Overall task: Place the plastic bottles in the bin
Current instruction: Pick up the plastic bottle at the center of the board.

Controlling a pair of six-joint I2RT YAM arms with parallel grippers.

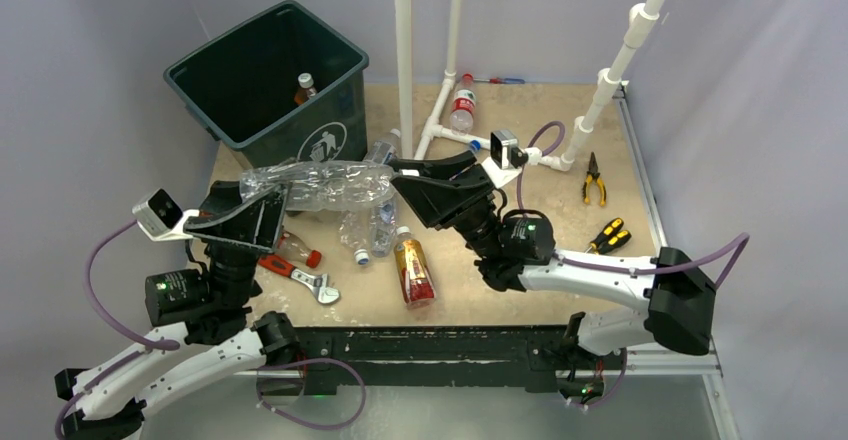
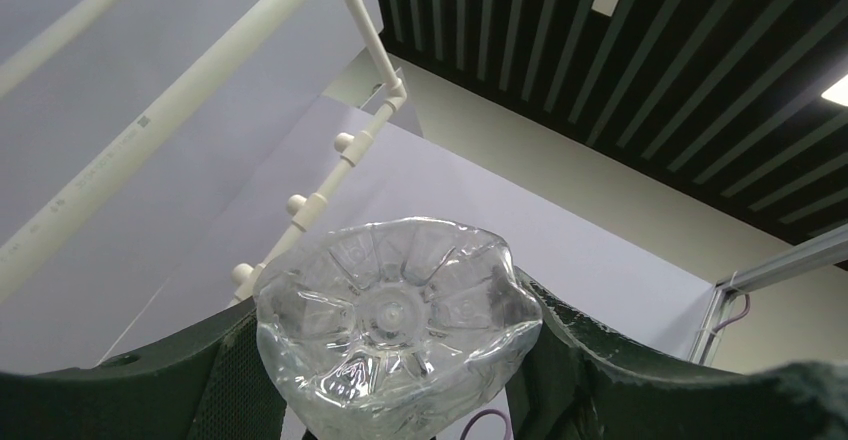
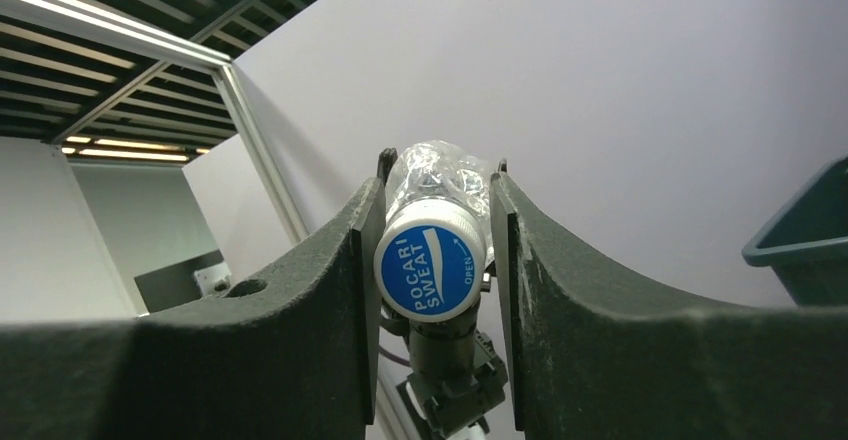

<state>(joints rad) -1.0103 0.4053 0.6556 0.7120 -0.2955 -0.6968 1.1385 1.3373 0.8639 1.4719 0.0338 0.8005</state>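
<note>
Left tool (image 1: 262, 192) is gripping the crushed bottle (image 1: 325, 185), right tool (image 1: 400, 175) pinching its cap (image 3: 430, 268), apparently steadying it for the bin (image 1: 330, 138).

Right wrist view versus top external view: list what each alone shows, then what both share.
Right wrist only: the blue top of the clear bottle's cap, printed Pocari Sweat, between the right jaws. Top external only: an amber bottle inside the bin, the wrench, the pliers. Both: the crumpled clear bottle, the left gripper at its base and part of the bin.
</note>
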